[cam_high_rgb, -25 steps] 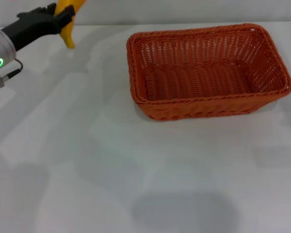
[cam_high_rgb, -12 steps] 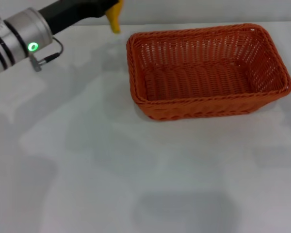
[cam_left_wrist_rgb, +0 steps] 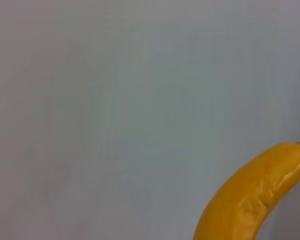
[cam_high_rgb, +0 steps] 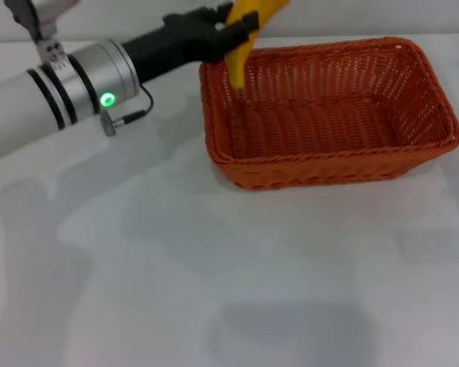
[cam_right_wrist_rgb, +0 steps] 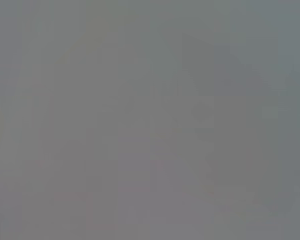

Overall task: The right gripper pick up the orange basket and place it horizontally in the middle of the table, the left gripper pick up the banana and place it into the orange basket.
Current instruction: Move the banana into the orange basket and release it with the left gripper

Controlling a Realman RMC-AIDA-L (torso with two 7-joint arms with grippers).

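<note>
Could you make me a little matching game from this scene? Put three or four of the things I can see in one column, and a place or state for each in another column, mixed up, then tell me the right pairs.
Things:
1. banana
2. orange basket
3. left gripper
4. table

Places or states:
A. lies flat on the white surface, nothing inside it
B. held up in the air over the basket's far left corner
C. white and glossy, carries the basket
D. black claw, shut on the fruit

Pairs: 1-B, 2-A, 3-D, 4-C

The right gripper is not in view.
</note>
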